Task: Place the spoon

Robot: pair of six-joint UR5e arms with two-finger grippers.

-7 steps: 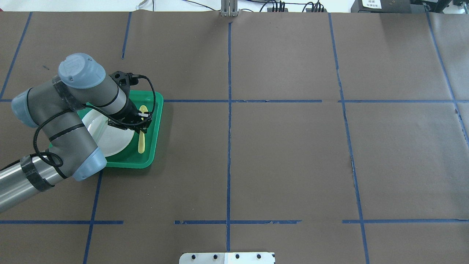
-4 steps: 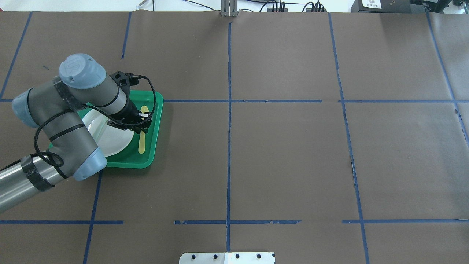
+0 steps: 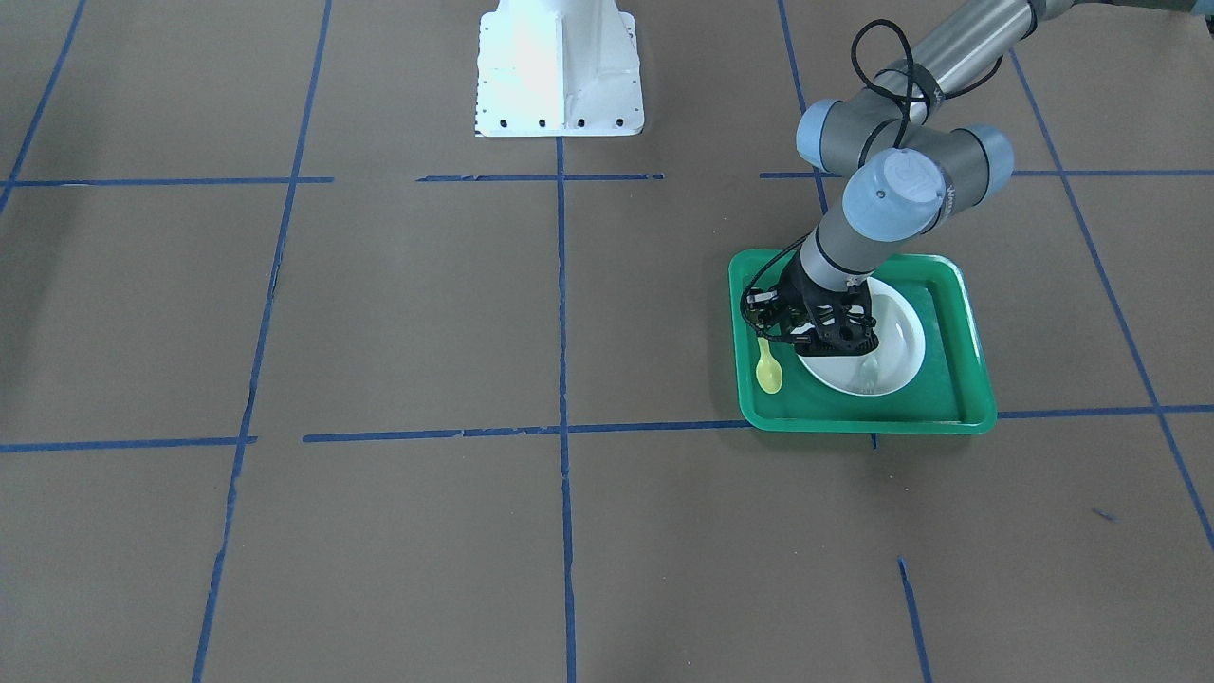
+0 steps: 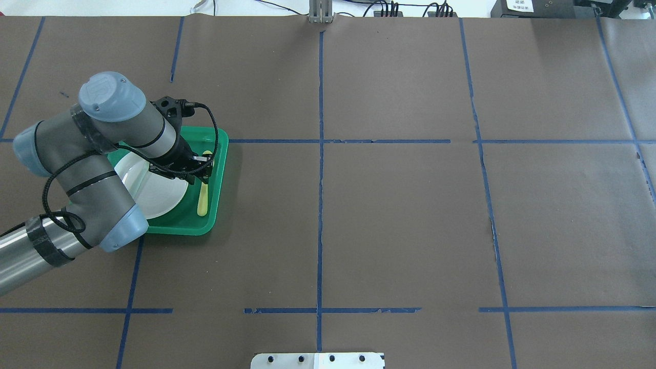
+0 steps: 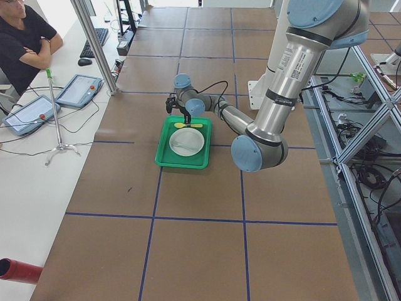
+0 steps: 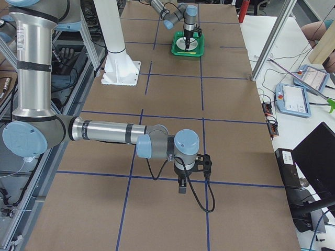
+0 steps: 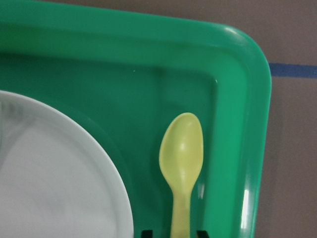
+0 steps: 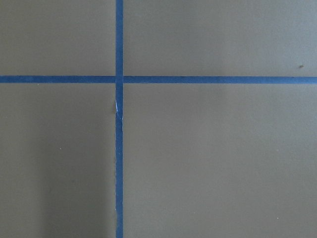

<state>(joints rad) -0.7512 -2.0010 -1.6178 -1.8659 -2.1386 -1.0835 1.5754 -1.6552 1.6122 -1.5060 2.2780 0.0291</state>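
The yellow spoon [image 4: 204,197] lies along the right side of the green tray [image 4: 218,189], beside the white plate [image 4: 159,197]. It also shows in the front view [image 3: 768,372] and the left wrist view [image 7: 182,153]. My left gripper [image 4: 201,173] points down over the spoon's handle. In the left wrist view its two black fingertips [image 7: 145,233] stand close on either side of the handle, which runs between them. The spoon sits low over the tray floor. My right gripper [image 6: 181,186] hovers over bare table far from the tray; I cannot tell whether it is open or shut.
A pale translucent fork [image 3: 868,365] lies on the plate [image 3: 896,337]. The tray's raised rim [image 7: 247,124] is just right of the spoon. The white robot base [image 3: 558,76] stands mid-table. An operator [image 5: 25,37] sits beyond the far table edge.
The spoon has shifted slightly right, toward the tray's right wall. The left arm's wrist and elbow have moved a little back and left.
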